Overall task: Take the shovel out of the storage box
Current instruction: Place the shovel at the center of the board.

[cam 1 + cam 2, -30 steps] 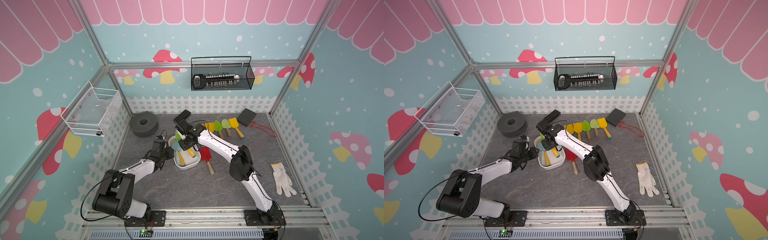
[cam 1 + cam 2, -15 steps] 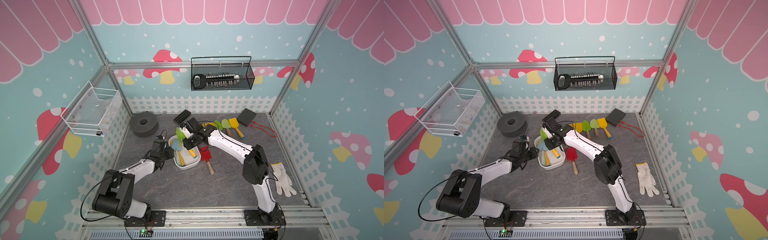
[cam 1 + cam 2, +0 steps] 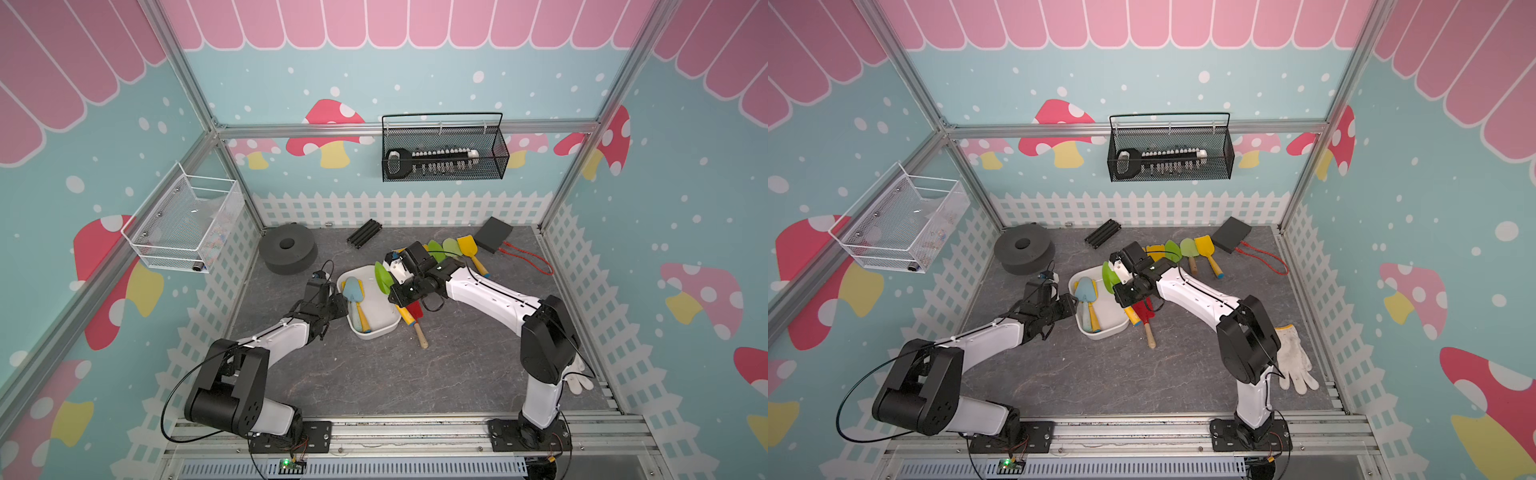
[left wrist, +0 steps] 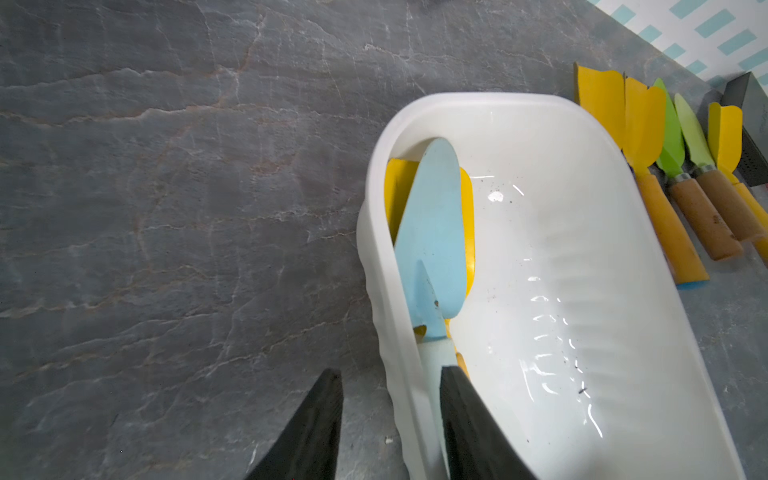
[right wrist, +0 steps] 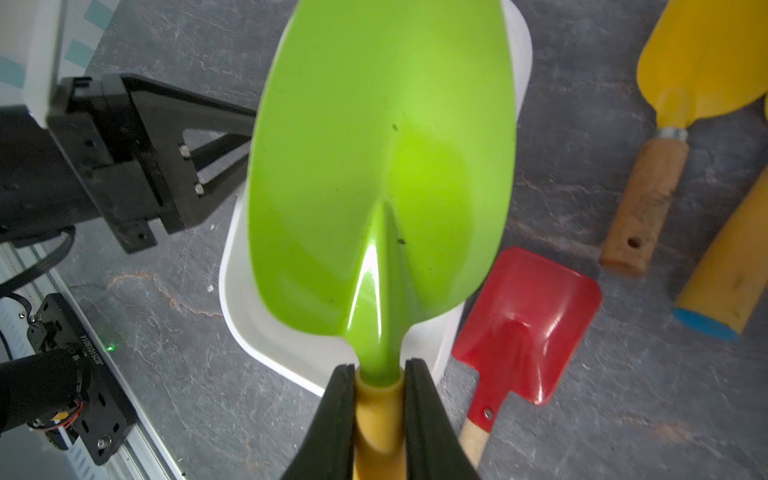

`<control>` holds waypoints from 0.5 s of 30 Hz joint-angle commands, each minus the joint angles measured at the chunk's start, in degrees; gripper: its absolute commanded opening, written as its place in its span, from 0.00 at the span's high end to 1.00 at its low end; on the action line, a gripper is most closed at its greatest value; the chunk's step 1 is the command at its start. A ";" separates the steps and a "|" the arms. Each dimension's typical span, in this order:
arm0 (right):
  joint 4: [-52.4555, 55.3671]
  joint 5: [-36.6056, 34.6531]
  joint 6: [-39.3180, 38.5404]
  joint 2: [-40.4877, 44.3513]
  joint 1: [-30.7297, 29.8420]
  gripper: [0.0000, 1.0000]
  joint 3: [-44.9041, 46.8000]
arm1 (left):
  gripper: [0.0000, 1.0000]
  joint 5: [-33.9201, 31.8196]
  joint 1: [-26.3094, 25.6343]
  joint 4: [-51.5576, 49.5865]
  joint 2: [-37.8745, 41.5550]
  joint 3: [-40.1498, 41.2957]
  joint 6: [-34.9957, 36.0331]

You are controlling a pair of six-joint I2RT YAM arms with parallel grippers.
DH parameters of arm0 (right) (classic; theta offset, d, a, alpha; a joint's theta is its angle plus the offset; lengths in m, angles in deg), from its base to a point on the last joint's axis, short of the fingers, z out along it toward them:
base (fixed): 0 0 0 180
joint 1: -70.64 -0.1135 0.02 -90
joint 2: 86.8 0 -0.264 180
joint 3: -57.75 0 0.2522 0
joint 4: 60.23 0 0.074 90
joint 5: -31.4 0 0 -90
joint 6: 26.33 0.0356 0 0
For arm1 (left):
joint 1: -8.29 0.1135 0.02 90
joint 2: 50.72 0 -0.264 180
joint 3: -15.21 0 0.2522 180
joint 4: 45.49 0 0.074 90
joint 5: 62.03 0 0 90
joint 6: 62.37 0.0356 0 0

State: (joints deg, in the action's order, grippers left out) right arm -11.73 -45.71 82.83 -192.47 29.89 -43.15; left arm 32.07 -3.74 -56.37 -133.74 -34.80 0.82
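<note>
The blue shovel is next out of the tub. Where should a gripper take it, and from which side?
Likely the blue shovel by its narrow handle, from above, jaws across it: the blade is too wide and flat, and the storage box wall hugs one side.

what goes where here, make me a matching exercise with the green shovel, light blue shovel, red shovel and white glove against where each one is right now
Things
1. green shovel
2. light blue shovel
3. red shovel
4. white glove

Places
A. lying inside the storage box
B. on the table, far from the storage box
C. held in the right gripper
D. on the table, right beside the storage box

Pairs: 1-C, 2-A, 3-D, 4-B
</note>
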 commanded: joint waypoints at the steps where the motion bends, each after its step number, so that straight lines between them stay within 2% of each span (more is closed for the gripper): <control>1: -1.55 1.93 0.68 3.93 1.65 0.93 3.70 | 0.57 0.19 0.17 0.23 0.58 -0.22 -0.09; 10: 0.63 3.45 0.88 8.27 5.99 0.93 12.36 | 0.57 0.27 0.17 0.53 0.14 -0.23 -0.17; 15: 2.65 2.00 1.51 8.72 7.45 0.93 14.80 | 0.57 0.16 0.17 0.36 -0.03 -0.34 -0.09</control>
State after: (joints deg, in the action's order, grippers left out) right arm -10.68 -43.48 83.57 -185.61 36.56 -29.38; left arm 32.09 -3.74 -56.37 -133.74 -34.80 0.82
